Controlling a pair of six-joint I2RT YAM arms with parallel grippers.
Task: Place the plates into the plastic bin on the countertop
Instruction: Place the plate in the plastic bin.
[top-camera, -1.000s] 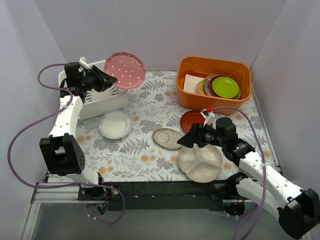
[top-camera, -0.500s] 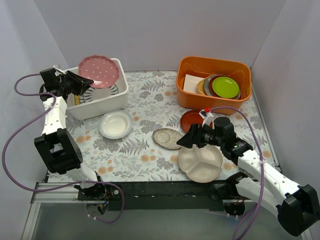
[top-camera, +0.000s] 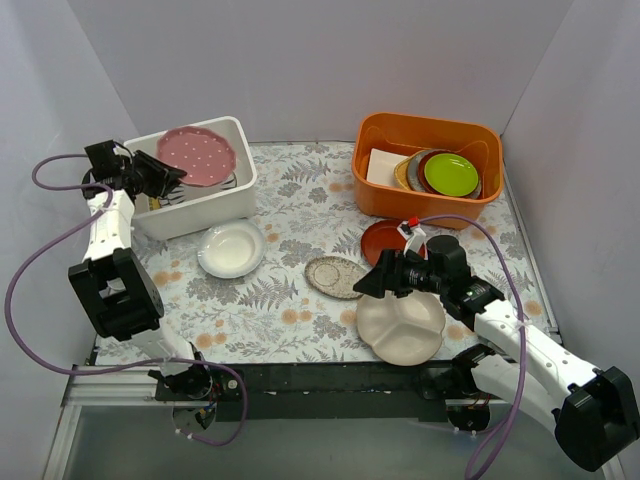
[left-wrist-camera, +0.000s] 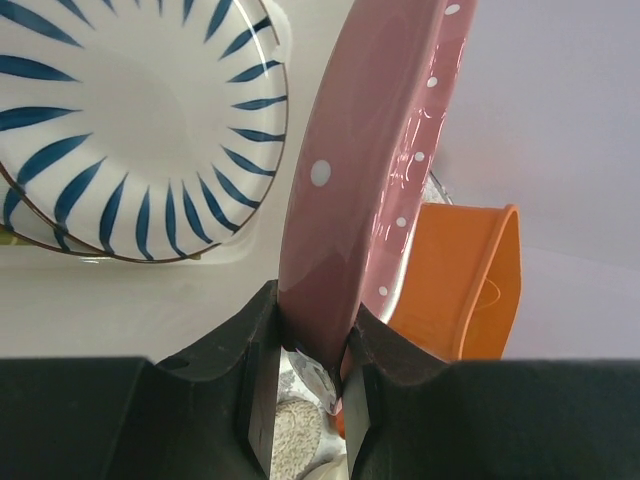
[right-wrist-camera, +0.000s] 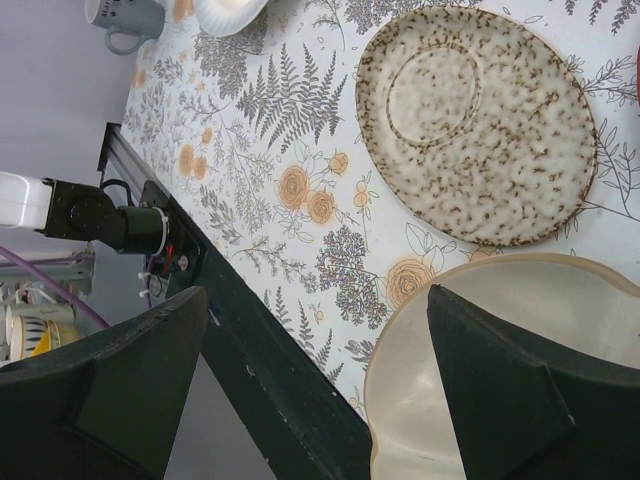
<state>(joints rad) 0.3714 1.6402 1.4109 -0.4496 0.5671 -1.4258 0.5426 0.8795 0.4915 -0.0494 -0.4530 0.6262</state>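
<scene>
Pink dotted plate (left-wrist-camera: 352, 200) sat pinched by its rim in your left claw (left-wrist-camera: 314, 342), tilted over the white bin (top-camera: 203, 212) at upper left, striped plate (left-wrist-camera: 130, 120) beneath; your right claw (right-wrist-camera: 318, 385) gaped empty

Lab test booth, plain grey walls (top-camera: 320, 60)

Left wrist view: striped plate (left-wrist-camera: 120, 120), pink dotted plate (left-wrist-camera: 350, 200) cut off; orange tub (top-camera: 380, 238) partly behind left gripper.

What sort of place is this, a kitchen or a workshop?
Probably a lab booth dressed as a kitchen counter: plain walls box in a fern-printed countertop, a left arm and right arm are bolted at its edge, with plates beside a white bin and orange tub.
</scene>
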